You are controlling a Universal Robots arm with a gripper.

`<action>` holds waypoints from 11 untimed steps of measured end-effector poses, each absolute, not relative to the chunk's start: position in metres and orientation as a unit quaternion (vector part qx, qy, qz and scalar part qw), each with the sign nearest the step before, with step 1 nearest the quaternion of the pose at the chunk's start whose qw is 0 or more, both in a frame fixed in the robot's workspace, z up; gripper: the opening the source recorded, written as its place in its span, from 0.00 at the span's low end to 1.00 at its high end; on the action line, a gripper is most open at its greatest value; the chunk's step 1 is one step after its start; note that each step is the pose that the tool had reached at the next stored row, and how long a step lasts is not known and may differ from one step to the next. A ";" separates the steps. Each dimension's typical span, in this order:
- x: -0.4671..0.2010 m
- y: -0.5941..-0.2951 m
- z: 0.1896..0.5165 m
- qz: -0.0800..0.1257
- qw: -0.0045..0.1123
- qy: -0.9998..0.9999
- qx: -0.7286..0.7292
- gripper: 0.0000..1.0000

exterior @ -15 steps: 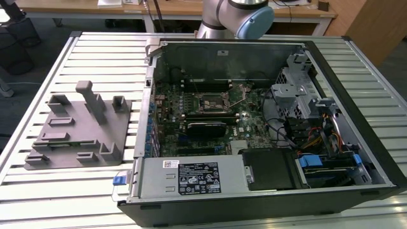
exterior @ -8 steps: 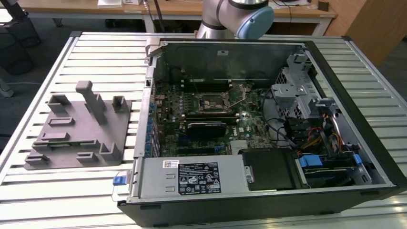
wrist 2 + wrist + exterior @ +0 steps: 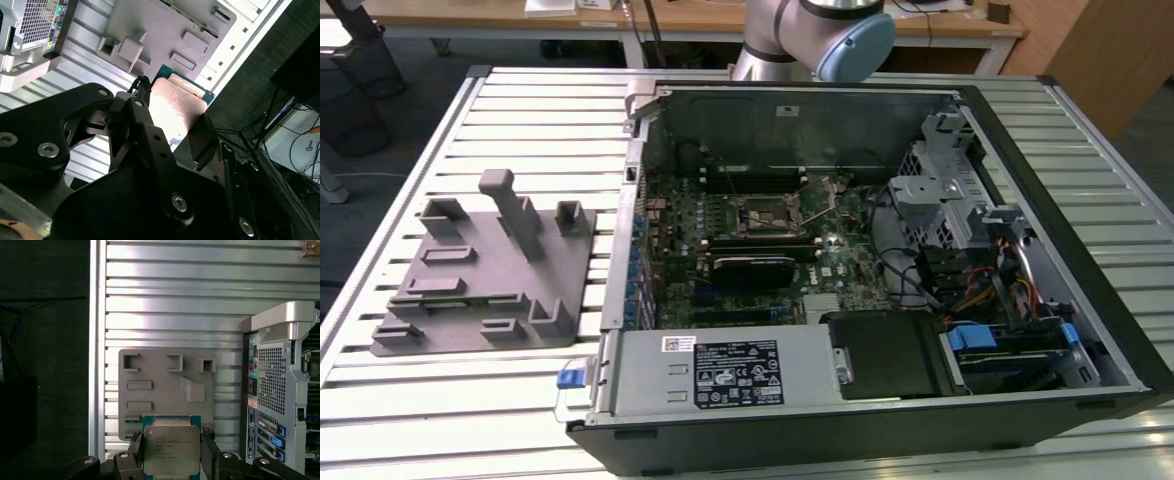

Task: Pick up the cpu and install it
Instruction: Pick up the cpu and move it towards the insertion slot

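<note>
The cpu, a small square chip with a pale silver top and a green edge, sits between my gripper's two black fingers, which are shut on its opposite sides. In the second wrist view the same cpu shows tilted and washed bright in the gripper. It hangs high above the slatted table, over the near edge of the grey tray. The motherboard's processor socket lies with its frame open in the middle of the computer case. The arm's upper part stands behind the case.
The grey plastic tray with upright pegs lies at the exterior view's left of the open case. The case's rear panel stands beside the tray. Drive cages and cables crowd the case's right side. The slatted metal table carries everything.
</note>
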State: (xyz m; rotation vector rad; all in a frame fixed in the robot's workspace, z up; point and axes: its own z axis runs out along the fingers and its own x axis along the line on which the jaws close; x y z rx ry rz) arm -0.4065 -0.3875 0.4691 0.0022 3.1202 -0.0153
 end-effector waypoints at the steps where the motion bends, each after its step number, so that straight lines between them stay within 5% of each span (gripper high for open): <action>1: -0.406 -0.387 0.469 -0.005 0.011 1.000 0.001 0.54; 11: -0.401 -0.387 0.469 -0.005 0.011 1.000 0.001 0.54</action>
